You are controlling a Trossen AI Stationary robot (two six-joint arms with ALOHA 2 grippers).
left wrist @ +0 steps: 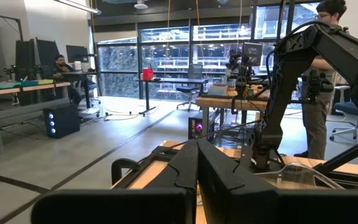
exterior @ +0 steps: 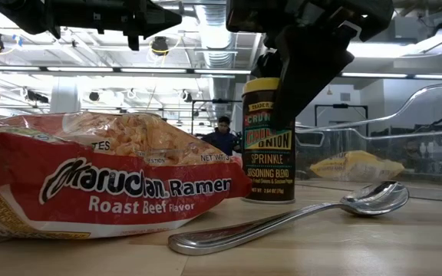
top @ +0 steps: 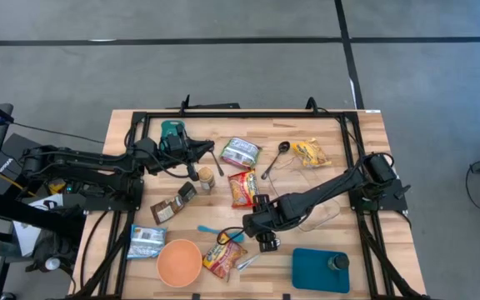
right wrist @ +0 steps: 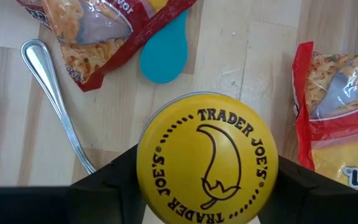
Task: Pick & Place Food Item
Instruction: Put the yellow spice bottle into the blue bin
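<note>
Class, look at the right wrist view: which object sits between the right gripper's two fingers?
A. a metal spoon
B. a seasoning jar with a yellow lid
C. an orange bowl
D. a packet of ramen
B: the seasoning jar with its yellow Trader Joe's lid sits between the fingers of the right gripper, while the spoon lies off to one side.
</note>
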